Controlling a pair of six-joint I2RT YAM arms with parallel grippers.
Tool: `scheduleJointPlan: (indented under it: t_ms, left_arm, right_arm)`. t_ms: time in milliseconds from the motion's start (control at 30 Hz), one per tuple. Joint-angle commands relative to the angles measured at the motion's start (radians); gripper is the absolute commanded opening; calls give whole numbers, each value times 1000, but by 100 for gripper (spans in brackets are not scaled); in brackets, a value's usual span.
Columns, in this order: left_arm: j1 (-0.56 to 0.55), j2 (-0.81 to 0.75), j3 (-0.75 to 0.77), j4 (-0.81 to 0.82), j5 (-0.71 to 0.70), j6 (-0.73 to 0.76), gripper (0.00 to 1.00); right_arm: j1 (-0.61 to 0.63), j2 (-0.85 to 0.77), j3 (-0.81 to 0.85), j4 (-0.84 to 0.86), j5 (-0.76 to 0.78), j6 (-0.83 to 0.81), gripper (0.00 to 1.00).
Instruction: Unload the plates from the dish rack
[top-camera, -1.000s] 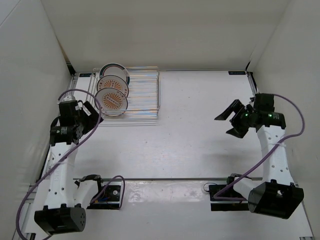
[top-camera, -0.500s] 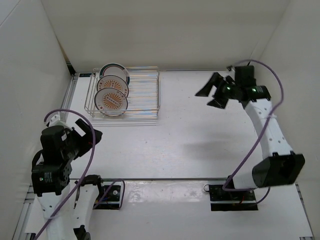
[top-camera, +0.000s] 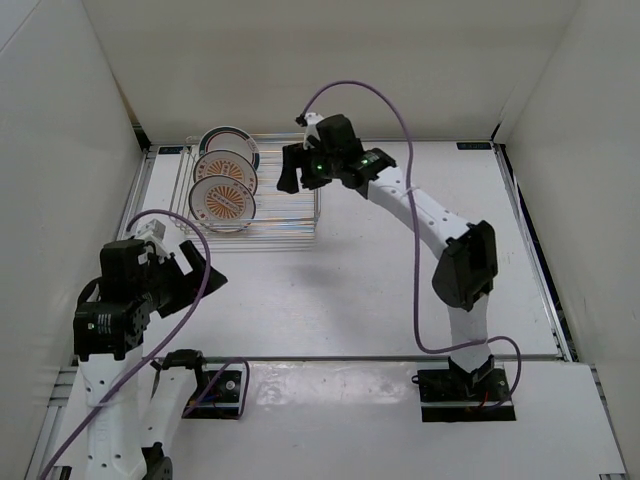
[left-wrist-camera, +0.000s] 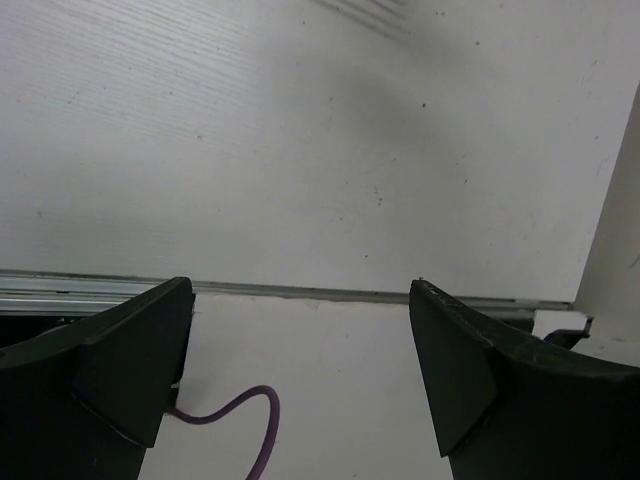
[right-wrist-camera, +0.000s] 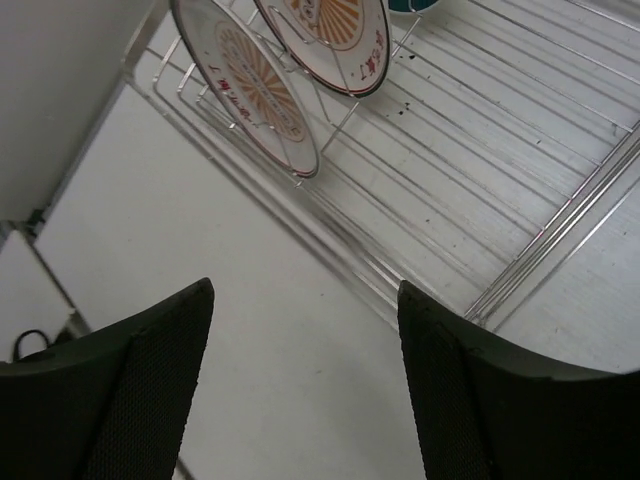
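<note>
Top cam: R arm has swung over from the far right, and the R gripper (top-camera: 292, 172) now hovers open & empty above the right part of the rack (top-camera: 270, 228), near the 3 plates (top-camera: 226, 169) standing at its left end. The L gripper (top-camera: 203, 268) has pulled back to the near left, well apart from the rack, also open w/ nothing in it. L wrist: jaws wide, only bare table (left-wrist-camera: 300, 150) + purple cable (left-wrist-camera: 235, 405) below. R wrist: fingers spread wide w/ nothing between them and the nearest sunburst plate (right-wrist-camera: 255, 80) upright in the tines just ahead, so R arm looks set for the first pick; none unloaded yet.
</note>
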Motion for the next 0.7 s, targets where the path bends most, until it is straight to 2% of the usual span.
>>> scheduleJointPlan:
  t_ms: [0, 67, 167, 300, 367, 467, 667]
  left_arm:
    - [-29, -6, 1, -98, 43, 102, 100]
    - [-34, -2, 15, -119, -26, 112, 100]
    - [-89, 1, 21, -162, -167, 113, 100]
    - [-136, -16, 3, -223, -342, 89, 100]
    - [-159, -28, -26, -231, -425, 77, 100]
    - [-193, -47, -57, -227, -479, 66, 100]
    - [-247, -50, -127, -244, -571, 41, 100]
  right_arm:
    - [32, 69, 96, 156, 108, -100, 76]
    - [56, 145, 121, 214, 87, -155, 71]
    - [101, 218, 129, 326, 96, -202, 68]
    - [135, 338, 242, 337, 93, -193, 65]
    - [150, 353, 235, 358, 97, -199, 64]
    - [168, 373, 216, 458, 99, -211, 61]
    - [173, 459, 282, 452, 165, -171, 59]
